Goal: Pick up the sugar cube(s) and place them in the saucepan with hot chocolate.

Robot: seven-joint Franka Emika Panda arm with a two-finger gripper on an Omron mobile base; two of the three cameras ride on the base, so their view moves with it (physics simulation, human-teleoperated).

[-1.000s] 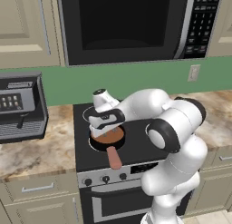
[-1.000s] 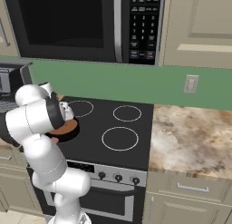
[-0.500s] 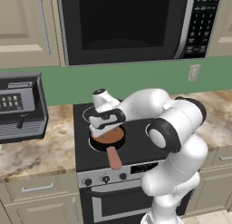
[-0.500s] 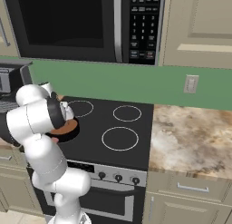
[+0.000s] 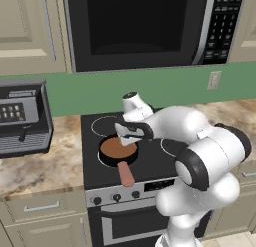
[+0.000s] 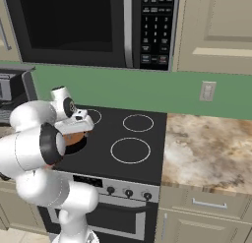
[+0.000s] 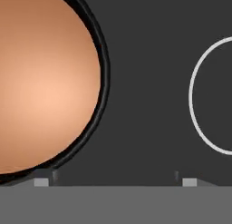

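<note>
One saucepan sits on the front-left burner of the black stove, full of brown hot chocolate, its salmon-pink handle pointing toward six o'clock at the oven knobs. The end effector hangs just above the pan's rim at about three o'clock of it, fingers spread wide and gripping nothing; in the hand view the two fingertips stand far apart, with bare stovetop between them and the pan's rim off toward nine o'clock. I can't spot any sugar cube on the liquid or the stove, so I'd guess the drop is done, though I can't confirm it.

To finish this step well, I'd lift straight up before swinging away, so the near finger clears the black rim and doesn't nudge the pan or slosh the drink. Keep the fingers spread until well above.

As for writing, the microwave keypad at one o'clock has button markings, but all except the number keys are too small to read. No brand names are legible.
</note>
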